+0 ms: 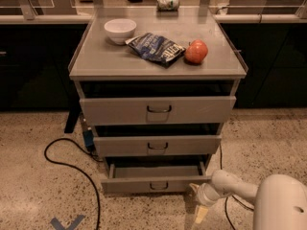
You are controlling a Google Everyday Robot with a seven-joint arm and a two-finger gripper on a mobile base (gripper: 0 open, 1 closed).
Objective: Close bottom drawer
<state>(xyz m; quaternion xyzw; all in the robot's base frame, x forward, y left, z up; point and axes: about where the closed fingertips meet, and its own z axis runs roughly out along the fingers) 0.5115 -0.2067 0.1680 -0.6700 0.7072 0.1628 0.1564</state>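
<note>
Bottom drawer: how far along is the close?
Done: partly in at best; the bottom drawer still juts well past the middle drawer, with its tray interior showing. In hand: the gripper sits at its front right corner. Left: push it fully flush.

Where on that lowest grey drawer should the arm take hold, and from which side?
Grip the small dark wire handle at the centre front of the grey metal bottom drawer, coming straight from the front. The drawer stands pulled out, and that loop is its only protruding part. The tool sits low by the drawer's right end.
</note>
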